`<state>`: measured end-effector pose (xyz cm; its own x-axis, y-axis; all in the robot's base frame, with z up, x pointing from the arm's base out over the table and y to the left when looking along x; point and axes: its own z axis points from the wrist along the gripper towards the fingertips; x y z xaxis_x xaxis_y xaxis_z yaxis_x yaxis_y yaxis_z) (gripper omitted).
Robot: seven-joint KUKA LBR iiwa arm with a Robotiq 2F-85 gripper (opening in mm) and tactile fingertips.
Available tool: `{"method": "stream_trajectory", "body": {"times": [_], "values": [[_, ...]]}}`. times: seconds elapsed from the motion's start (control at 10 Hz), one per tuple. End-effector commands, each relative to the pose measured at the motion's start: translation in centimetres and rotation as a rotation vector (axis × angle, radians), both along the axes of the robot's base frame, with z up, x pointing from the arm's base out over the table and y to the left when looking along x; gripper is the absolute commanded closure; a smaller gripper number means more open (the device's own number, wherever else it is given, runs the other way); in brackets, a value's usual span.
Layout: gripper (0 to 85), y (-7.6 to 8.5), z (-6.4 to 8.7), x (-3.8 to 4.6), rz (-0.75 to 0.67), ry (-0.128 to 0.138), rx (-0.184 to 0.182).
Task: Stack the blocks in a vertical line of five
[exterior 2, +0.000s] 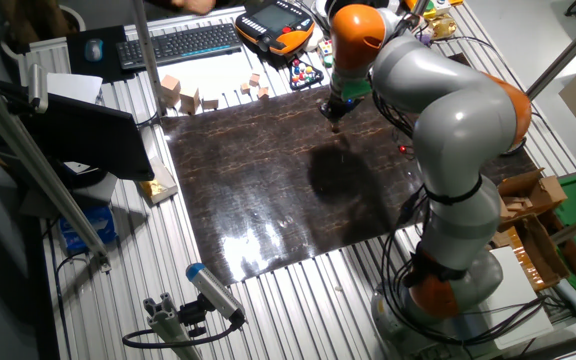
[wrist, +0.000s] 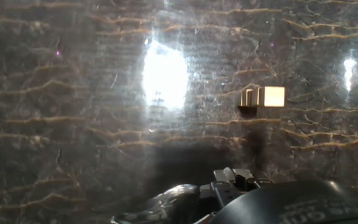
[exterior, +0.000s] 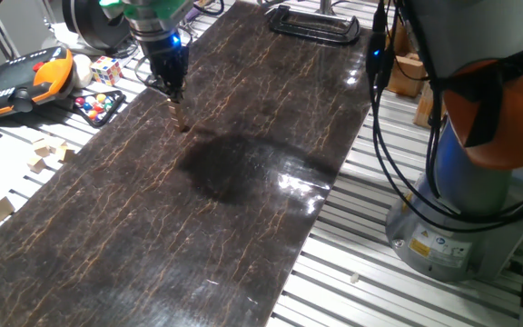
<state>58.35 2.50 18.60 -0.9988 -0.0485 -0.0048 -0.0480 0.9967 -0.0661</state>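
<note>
Gripper (exterior: 174,91) directly over a thin upright stack of blocks (exterior: 177,114) on the dark marbled slab (exterior: 243,182), near its far-left edge; fingers fully shut, holding nothing. Hand view shows block tops (wrist: 273,96) from above. Just off that edge: puzzle cube (exterior: 106,69), orange pendant (exterior: 25,77), larger pale blocks (exterior: 48,154). No legible writing.

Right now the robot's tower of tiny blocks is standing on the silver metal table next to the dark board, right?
Not quite. The tower of tiny blocks stands on the dark marbled board itself, under the gripper, not on the silver metal table. One fixed view shows it.
</note>
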Motion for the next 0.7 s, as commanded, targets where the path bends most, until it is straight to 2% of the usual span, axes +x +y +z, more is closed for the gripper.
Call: {"method": "stream_trajectory", "body": {"times": [0.0, 0.6], "values": [[84.3, 0.02, 0.01, -0.11, 0.003, 0.006, 0.008], [84.3, -0.29, 0.06, -0.32, 0.023, 0.004, 0.007]]}}
